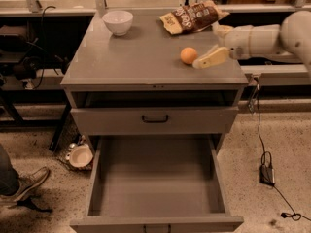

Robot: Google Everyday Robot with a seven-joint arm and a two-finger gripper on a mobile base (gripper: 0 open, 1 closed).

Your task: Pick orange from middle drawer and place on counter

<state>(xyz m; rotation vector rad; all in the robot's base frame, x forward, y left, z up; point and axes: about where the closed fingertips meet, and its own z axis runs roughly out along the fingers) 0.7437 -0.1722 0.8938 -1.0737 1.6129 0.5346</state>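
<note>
**Camera view.** The orange [188,55] is located on the counter [131,57], in the right half of the worktop, close to the right edge and roughly midway between the back and front edges. The gripper [210,58] is positioned just beside the orange on its right, low over the worktop and reaching in across the right edge. Contact between the two cannot be confirmed or excluded. The gripper is spread; the orange is not seen to be enclosed by it. The middle drawer [155,178] is pulled fully out below the front edge, and only its bare floor is shown. A white bowl [117,22] stands at the back-left corner, and a snack bag [192,17] lies along the back edge, right of centre.

**Handling assessment.** The orange is judged to be light, firm and smooth-skinned, with slight give under pressure. Being round, it is expected to roll on the glossy top if nudged. Should a regrasp be required, hold is best taken across its widest girth, with moderate force applied.
</note>
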